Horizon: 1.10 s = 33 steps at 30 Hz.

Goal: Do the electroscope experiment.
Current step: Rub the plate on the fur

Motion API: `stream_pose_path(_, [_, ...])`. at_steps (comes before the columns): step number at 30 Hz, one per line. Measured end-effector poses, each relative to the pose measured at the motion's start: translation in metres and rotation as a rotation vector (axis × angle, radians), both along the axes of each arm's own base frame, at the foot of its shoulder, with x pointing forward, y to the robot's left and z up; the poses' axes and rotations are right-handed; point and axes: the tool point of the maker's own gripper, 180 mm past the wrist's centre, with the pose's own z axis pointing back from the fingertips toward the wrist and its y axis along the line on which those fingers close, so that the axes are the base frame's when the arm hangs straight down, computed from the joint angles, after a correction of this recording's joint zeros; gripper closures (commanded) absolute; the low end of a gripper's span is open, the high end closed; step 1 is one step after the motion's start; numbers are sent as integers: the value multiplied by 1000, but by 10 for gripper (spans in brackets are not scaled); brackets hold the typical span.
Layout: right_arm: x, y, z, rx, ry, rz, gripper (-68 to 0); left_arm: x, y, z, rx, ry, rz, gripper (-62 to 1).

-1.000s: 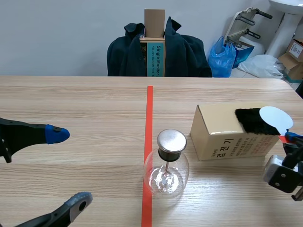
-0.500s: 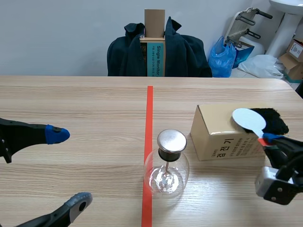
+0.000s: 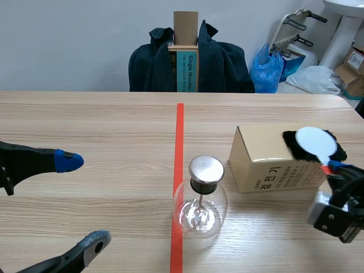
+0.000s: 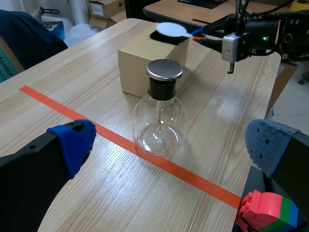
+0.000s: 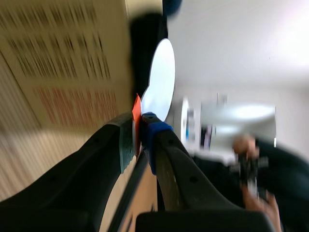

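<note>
Your right gripper point(image 5: 140, 128) is clamped on the thin orange-red handle of a flat white round paddle point(image 3: 314, 140). Its disc sits over the patch of black fur point(image 3: 291, 141) on top of the brown cardboard box point(image 3: 259, 153); the views do not settle whether disc and fur touch. The paddle looks light and thin, so it may swivel between the pads. Holding it by the handle is right: keep the pads off the disc.

The electroscope, a clear glass flask point(image 3: 200, 202) with a black stopper and a flat metal cap point(image 3: 206, 168), stands upright on the orange-red tape line point(image 3: 179, 136), near the box's corner but apart from it. Treat it as fragile and easy to tip. Bring the disc only to the cap; if it needs steadying, take the neck.

Your left gripper point(image 3: 79, 203) is spread wide and empty, well to the flask's side. Coloured toy bricks point(image 4: 263, 212) lie by one of its fingers.
</note>
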Motion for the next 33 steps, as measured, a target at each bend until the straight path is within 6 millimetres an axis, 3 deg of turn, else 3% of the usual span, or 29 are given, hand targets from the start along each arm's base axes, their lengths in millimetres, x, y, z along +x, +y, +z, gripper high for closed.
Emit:
stream_pose_path(2, [0, -6, 2, -7, -2, -11, -8, 0, 0, 0, 2, 0, -1, -623])
stream_pose_path(5, [-8, 25, 5, 16, -7, 179, -8, 0, 0, 0, 3, 0, -1, -623])
stream_pose_path(7, [-8, 35, 3, 27, -4, 206, -8, 0, 0, 0, 3, 0, -1, -623])
stream_pose_path(12, [1, -4, 0, 1, -3, -34, -8, 0, 0, 0, 2, 0, -1, -623])
stream_pose_path(17, [-10, 36, 4, 26, -9, 225, -8, 2, 1, 0, 6, -7, 11, -623])
stream_pose_path(19, [-5, 28, 1, 22, -4, 148, -8, 2, 1, 0, 7, -8, 13, -623])
stream_pose_path(22, [1, -4, -1, -6, -2, -36, -8, 3, 2, 0, 9, -11, 19, -623])
stream_pose_path(24, [-1, 1, 2, -7, -4, 26, -8, 3, 2, 0, 9, -11, 19, -623])
stream_pose_path(26, [-7, 22, 5, 10, -6, 172, -8, 3, 2, 0, 9, -11, 19, -623])
stream_pose_path(28, [-8, 33, 4, 20, -3, 210, -8, 3, 2, 0, 9, -11, 19, -623])
stream_pose_path(31, [0, 6, -2, 12, 0, 2, -8, 3, 2, 0, 8, -12, 19, -623])
stream_pose_path(33, [0, -5, -2, 3, 1, -47, -8, 3, 2, 0, 9, -11, 19, -623])
